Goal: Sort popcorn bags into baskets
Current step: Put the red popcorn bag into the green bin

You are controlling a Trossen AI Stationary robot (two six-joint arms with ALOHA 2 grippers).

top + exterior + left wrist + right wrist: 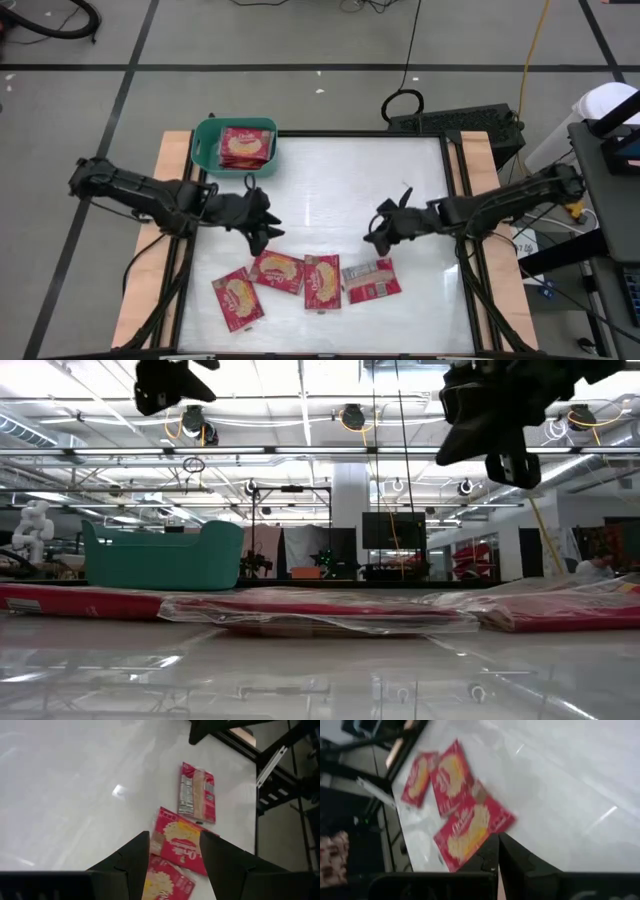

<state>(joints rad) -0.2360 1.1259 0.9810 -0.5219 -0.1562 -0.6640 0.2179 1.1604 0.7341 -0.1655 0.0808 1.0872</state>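
Observation:
Several red popcorn bags lie flat in a row near the table's front edge (278,271) (322,281). The rightmost one (371,280) shows a grey label panel (190,792). More bags (245,146) lie in the teal basket (204,140) at the far left corner. My left gripper (265,225) hangs open above the table, behind the row's left part, with nothing between its fingers (135,857). My right gripper (378,228) hangs shut and empty behind the row's right end, clear of the bags (472,830).
The white tabletop (330,180) between the basket and the row of bags is bare. Wooden side rails (170,160) run along both table sides. A dark box with cables (470,122) stands beyond the far right corner.

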